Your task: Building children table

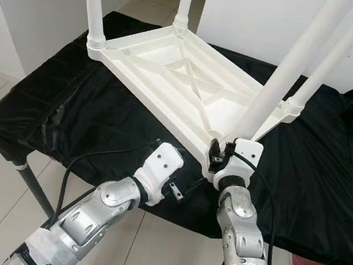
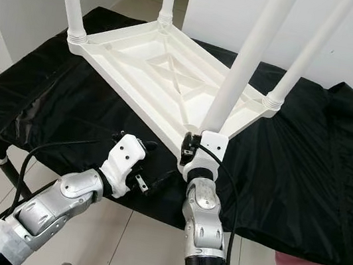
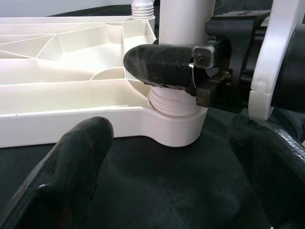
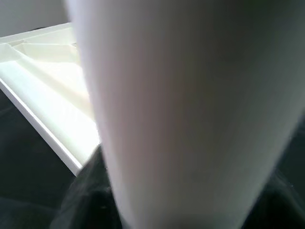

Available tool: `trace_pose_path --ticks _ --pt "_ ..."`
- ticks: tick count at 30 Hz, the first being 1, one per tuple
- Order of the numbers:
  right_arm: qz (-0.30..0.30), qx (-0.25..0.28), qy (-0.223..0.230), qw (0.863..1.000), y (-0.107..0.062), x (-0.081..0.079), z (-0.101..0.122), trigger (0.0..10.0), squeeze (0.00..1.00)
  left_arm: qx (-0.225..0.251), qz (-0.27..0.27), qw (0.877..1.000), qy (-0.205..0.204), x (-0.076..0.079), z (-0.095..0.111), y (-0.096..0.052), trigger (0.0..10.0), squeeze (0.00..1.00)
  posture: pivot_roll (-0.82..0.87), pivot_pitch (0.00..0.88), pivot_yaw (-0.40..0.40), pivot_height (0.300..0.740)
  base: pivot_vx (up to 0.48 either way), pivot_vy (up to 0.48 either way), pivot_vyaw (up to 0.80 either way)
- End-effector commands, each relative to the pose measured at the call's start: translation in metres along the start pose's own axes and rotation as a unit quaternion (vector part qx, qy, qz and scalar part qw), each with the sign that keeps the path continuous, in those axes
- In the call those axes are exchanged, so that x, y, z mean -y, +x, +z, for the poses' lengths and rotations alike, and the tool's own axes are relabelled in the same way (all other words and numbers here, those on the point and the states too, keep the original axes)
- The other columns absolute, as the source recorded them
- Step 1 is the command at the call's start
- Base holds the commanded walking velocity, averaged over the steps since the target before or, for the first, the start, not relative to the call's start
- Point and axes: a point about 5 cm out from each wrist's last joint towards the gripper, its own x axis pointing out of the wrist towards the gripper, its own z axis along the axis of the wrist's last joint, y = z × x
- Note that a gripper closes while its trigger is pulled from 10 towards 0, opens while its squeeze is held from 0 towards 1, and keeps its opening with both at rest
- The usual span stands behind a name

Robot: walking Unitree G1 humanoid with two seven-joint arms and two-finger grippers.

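Leg of white plastic tube (image 1: 287, 69), top cut off, sits clamped in our right tool (image 3: 164, 64); left tool (image 3: 167, 176) gapes wide just before its socket on the upturned white plastic tabletop (image 1: 173, 71).

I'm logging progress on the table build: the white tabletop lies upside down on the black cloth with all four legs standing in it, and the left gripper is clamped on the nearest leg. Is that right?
One thing is wrong: it is the right gripper that is clamped on the nearest leg, as the left wrist view shows. The left gripper hovers open beside it over the black cloth. The upside-down tabletop and four legs are as you say.
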Motion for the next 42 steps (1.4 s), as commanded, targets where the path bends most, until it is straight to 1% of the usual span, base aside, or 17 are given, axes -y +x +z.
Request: trace_pose_path --ticks 1,9,11,12,15,20,21,22,23,24,26,27,28,31,36,37,42 --pt "0.0 -0.025 0.016 1.0 -0.007 -0.001 -0.013 10.0 1.0 0.0 -0.085 0.996 0.004 0.011 0.001 -0.001 10.0 0.0 0.05 0.046 -0.068 0.74 0.0 0.0 0.0" --pt "0.026 -0.006 0.027 0.999 -0.008 0.004 -0.01 10.0 1.0 -0.005 -0.09 0.996 -0.011 0.012 -0.001 -0.003 10.0 0.0 0.05 0.044 -0.07 0.74 0.0 0.0 0.0" --pt "0.057 0.008 0.031 0.998 -0.01 0.01 -0.007 10.0 1.0 -0.007 -0.089 0.996 -0.015 0.011 -0.001 -0.003 10.0 0.0 0.05 0.044 -0.07 0.74 0.0 0.0 0.0" --pt "0.057 0.008 0.031 0.998 -0.01 0.01 -0.007 10.0 1.0 -0.007 -0.089 0.996 -0.015 0.011 -0.001 -0.003 10.0 0.0 0.05 0.044 -0.07 0.74 0.0 0.0 0.0" --pt "0.118 0.018 0.039 0.992 -0.009 0.021 -0.001 10.0 1.0 -0.016 -0.079 0.997 -0.011 0.01 -0.002 -0.004 10.0 0.0 0.05 0.044 -0.068 0.74 0.0 0.0 0.0" --pt "0.148 0.021 0.023 0.989 -0.007 0.027 0.002 10.0 1.0 -0.016 -0.077 0.997 -0.006 0.01 -0.002 -0.003 10.0 0.0 0.05 0.044 -0.069 0.74 0.0 0.0 0.0" --pt "0.164 0.023 0.014 0.986 -0.005 0.03 0.004 10.0 0.96 -0.015 -0.076 0.997 -0.005 0.009 -0.002 -0.003 10.0 0.0 0.05 0.043 -0.07 0.74 0.0 0.0 0.0" --pt "0.164 0.023 0.014 0.986 -0.005 0.03 0.004 10.0 0.96 -0.015 -0.076 0.997 -0.005 0.009 -0.002 -0.003 10.0 0.0 0.05 0.043 -0.07 0.74 0.0 0.0 0.0" --pt "0.18 0.024 0.001 0.983 -0.001 0.035 0.005 10.0 0.0 -0.013 -0.073 0.997 -0.006 0.008 -0.001 -0.002 10.0 0.0 0.05 0.043 -0.072 0.74 0.0 0.0 0.0" --pt "0.18 0.024 0.001 0.983 -0.001 0.035 0.005 10.0 0.0 -0.013 -0.073 0.997 -0.006 0.008 -0.001 -0.002 10.0 0.0 0.05 0.043 -0.072 0.74 0.0 0.0 0.0" --pt "0.203 0.022 -0.011 0.979 0.002 0.037 0.007 10.0 0.0 -0.012 -0.066 0.998 -0.003 0.007 -0.001 -0.002 10.0 0.0 0.05 0.045 -0.073 0.74 0.0 0.0 0.0" --pt "0.227 0.02 -0.025 0.973 0.005 0.038 0.007 10.0 0.0 -0.013 -0.063 0.998 -0.001 0.007 0.0 -0.002 10.0 0.0 0.06 0.044 -0.074 0.74 0.0 0.0 0.0" --pt "0.227 0.02 -0.025 0.973 0.005 0.038 0.007 10.0 0.0 -0.013 -0.063 0.998 -0.001 0.007 0.0 -0.002 10.0 0.0 0.06 0.044 -0.074 0.74 0.0 0.0 0.0" --pt "0.288 0.008 -0.062 0.956 0.01 0.039 0.006 10.0 0.0 -0.017 -0.059 0.998 0.003 0.006 0.0 -0.001 10.0 0.0 0.06 0.045 -0.078 0.74 0.0 0.0 0.0" --pt "0.304 0.003 -0.072 0.95 0.012 0.039 0.006 10.0 0.0 -0.016 -0.059 0.998 0.002 0.006 0.001 -0.001 10.0 0.0 0.06 0.047 -0.079 0.74 0.0 0.0 0.0" --pt "0.304 0.001 -0.077 0.949 0.015 0.041 0.006 0.0 0.0 -0.015 -0.058 0.998 0.002 0.005 0.001 -0.001 10.0 0.0 0.07 0.047 -0.083 0.74 0.0 0.0 0.0" --pt "0.297 -0.004 -0.081 0.951 0.021 0.048 0.005 0.0 0.0 -0.014 -0.052 0.999 0.005 0.004 0.002 -0.001 10.0 0.0 0.07 0.051 -0.083 0.74 0.0 0.0 0.0"
